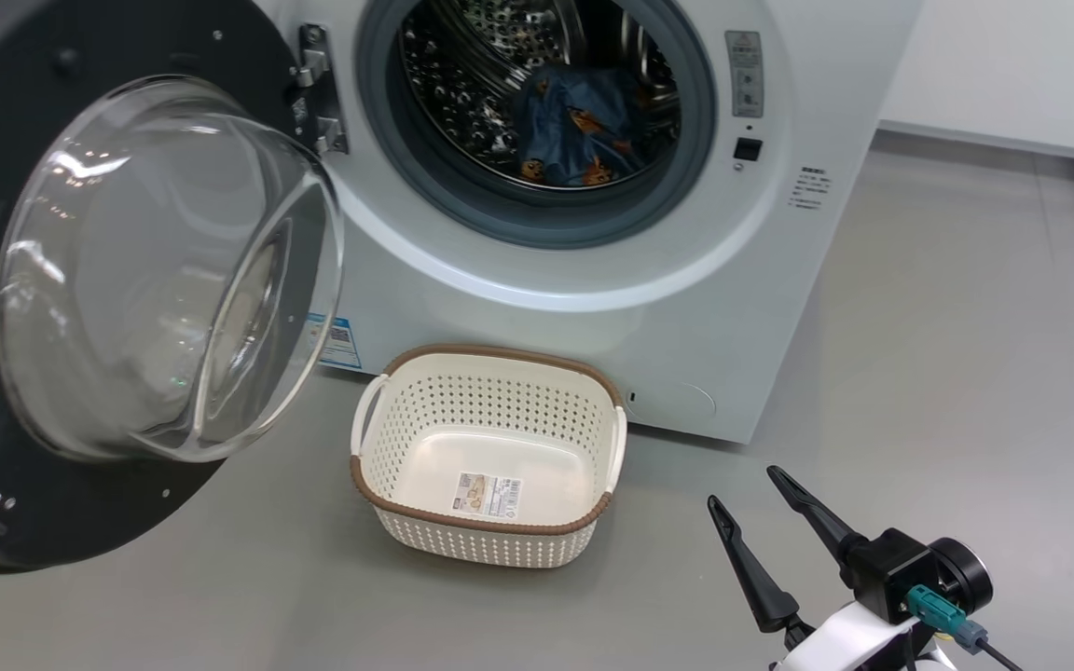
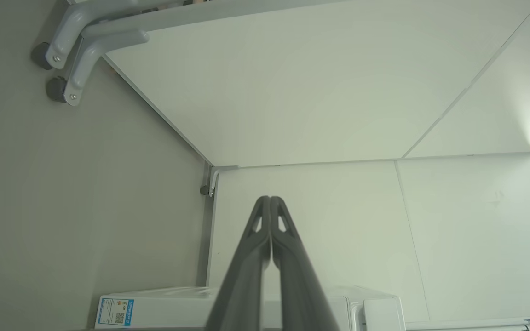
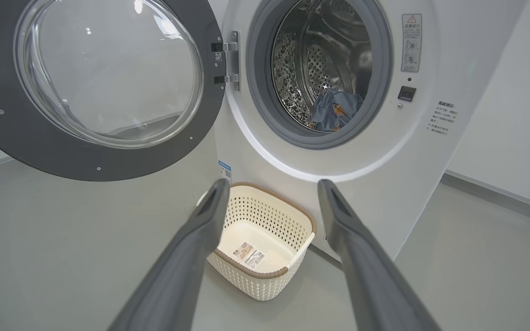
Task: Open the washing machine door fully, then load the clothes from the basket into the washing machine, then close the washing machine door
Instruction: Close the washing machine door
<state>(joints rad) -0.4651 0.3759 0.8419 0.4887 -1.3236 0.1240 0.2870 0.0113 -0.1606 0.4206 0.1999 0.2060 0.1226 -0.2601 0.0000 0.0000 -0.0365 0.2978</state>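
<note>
The washing machine door [image 1: 155, 280] stands swung wide to the left on its hinge [image 1: 318, 89], inner face turned to the near side, so the mouth of the washing machine [image 1: 593, 317] is free. The clothes [image 1: 574, 130] lie inside the drum [image 1: 462, 102], and the basket [image 1: 500, 356] sits empty on the floor [image 1: 919, 373] just in front, long axis approx. left-right. Right fingers [image 1: 748, 564], near right, are spread w/ nothing between; left fingers [image 2: 253, 257] are pressed together, empty: I judge only closing remains.

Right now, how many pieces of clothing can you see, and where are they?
1: a blue printed garment lying low in the drum of the washing machine, though it could be several pieces bunched together. The basket on the floor holds none.
</note>
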